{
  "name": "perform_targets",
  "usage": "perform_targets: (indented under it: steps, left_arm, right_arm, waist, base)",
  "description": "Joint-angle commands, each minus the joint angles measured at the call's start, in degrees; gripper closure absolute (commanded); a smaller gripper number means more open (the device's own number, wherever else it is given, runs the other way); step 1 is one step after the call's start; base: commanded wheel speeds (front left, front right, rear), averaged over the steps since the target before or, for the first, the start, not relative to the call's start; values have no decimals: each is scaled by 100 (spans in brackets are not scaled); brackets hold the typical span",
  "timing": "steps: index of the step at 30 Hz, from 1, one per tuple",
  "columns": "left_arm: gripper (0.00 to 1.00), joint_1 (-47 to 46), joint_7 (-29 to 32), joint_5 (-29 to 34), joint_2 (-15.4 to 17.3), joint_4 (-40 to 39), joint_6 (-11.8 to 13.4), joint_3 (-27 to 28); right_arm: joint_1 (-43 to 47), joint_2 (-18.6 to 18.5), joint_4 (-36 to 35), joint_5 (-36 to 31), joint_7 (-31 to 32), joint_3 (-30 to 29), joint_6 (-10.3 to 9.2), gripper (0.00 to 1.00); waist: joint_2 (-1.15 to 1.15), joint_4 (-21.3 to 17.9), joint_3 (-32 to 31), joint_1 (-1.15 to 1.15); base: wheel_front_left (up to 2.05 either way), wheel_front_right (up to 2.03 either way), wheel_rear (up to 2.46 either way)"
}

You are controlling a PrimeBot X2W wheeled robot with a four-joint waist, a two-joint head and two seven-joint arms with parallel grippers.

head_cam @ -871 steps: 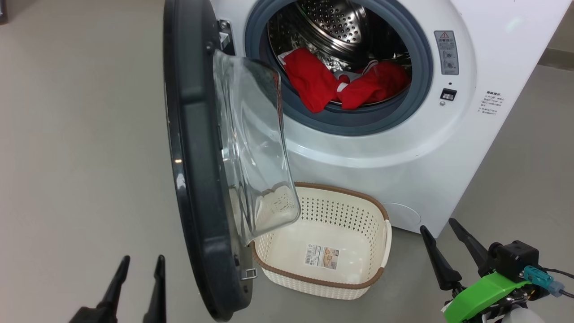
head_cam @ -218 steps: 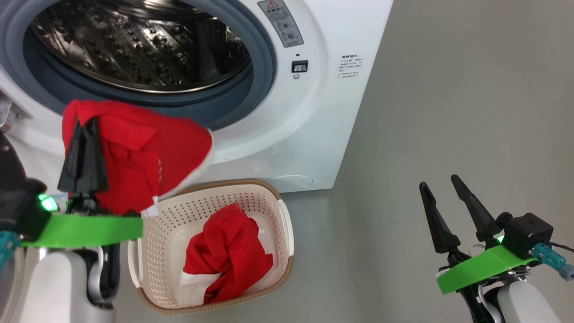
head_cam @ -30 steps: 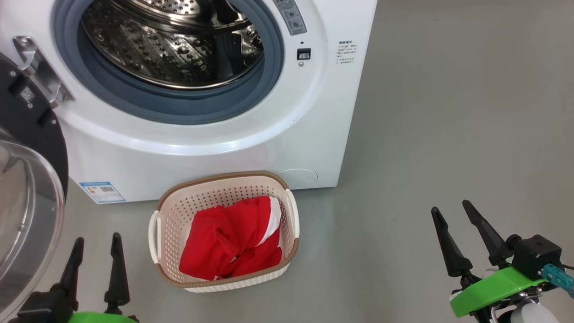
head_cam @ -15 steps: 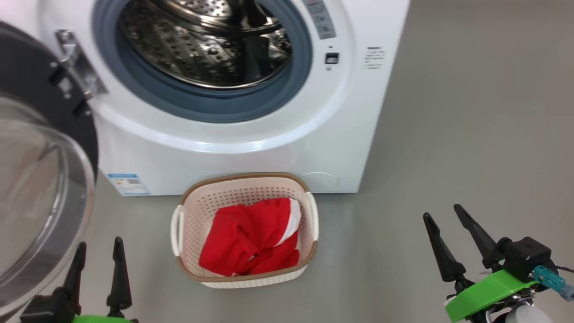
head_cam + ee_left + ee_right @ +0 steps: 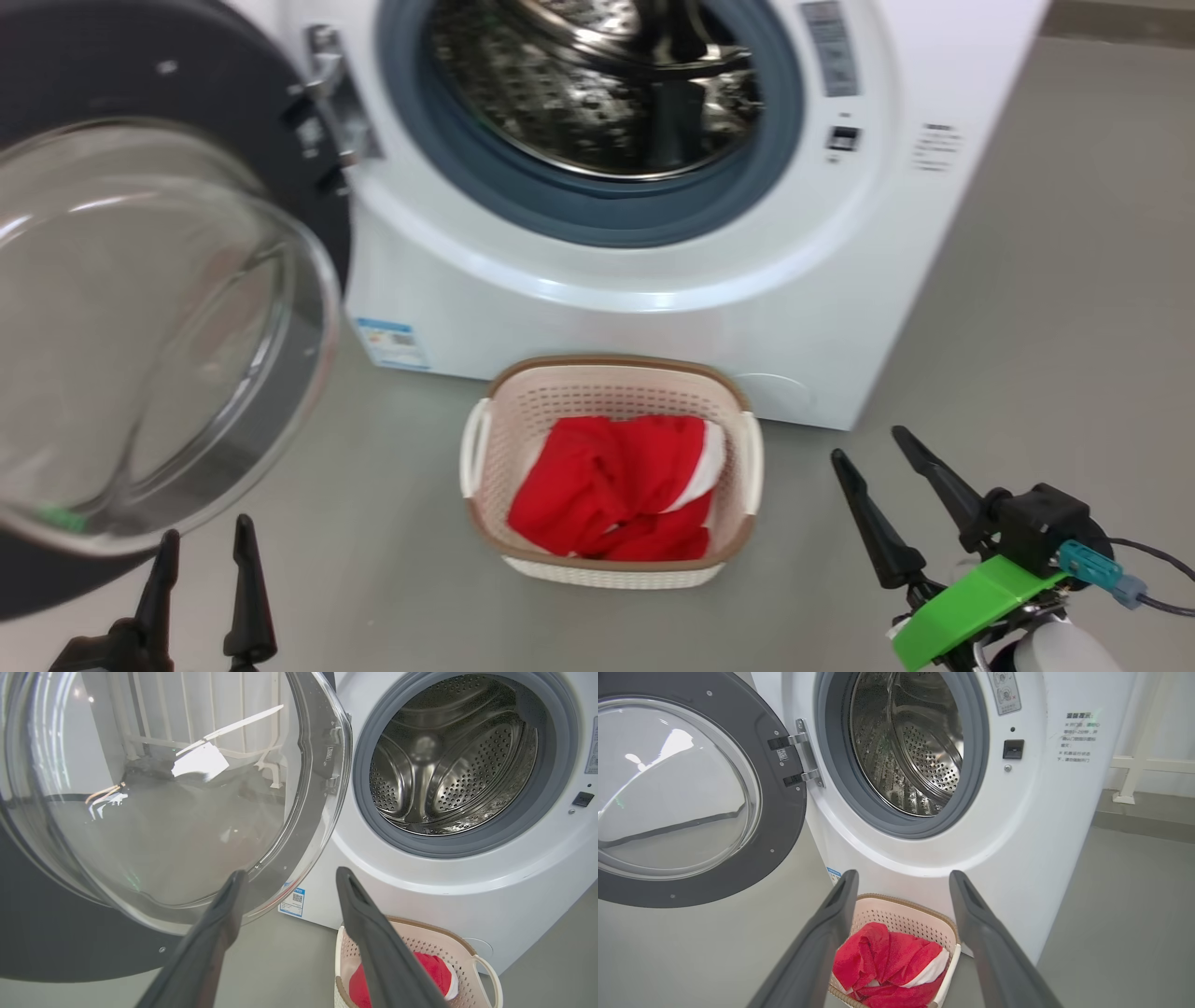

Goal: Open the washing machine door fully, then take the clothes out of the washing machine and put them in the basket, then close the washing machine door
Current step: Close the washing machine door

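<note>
clothes in the basket, door wide open

the washing machine door [image 5: 140, 308] stands swung out at the left, its glass bowl facing near. the washing machine [image 5: 653, 280] shows its steel drum [image 5: 597, 84]. the red clothes [image 5: 607, 485] lie in the basket [image 5: 611, 359], on the floor [image 5: 1027, 327] just in front of the machine. the left gripper [image 5: 206, 527] and the right gripper [image 5: 866, 441] are both spread, grasping nothing, near and apart from the basket.

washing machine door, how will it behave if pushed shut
The washing machine door likely swings as one rigid piece about its metal hinge. Its glossy glass bowl probably gives slippery contact; the black rim seems a safer push spot.
</note>
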Motion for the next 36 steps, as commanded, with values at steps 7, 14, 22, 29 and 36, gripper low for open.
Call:
perform_targets:
  steps: [7,14,22,29,36]
  left_arm:
    - [0,-13,-71,-168,79,-90,144,56]
    - [0,5,-71,-320,79,-82,247,-48]
    - [0,67,-71,-412,79,-94,365,-109]
    - [0,129,-71,-466,79,-155,432,-106]
    - [0,188,-71,-517,79,-249,500,-133]
  right_arm:
    - [-335,-95,-8,135,-69,393,9,0]
    - [-532,-165,79,175,-69,603,9,0]
    - [-631,-202,157,235,-69,764,9,0]
    - [-742,-197,212,272,-69,916,9,0]
    - [-844,-215,254,315,-69,995,9,0]
  waist:
    - [0,874,15,0]
    - [0,1402,77,0]
    - [0,1829,17,0]
    - [0,1978,12,0]
    - [0,1991,35,0]
  base:
    - [0,0,0]
    - [0,0,0]
    - [0,0,0]
    - [0,0,0]
    - [0,0,0]
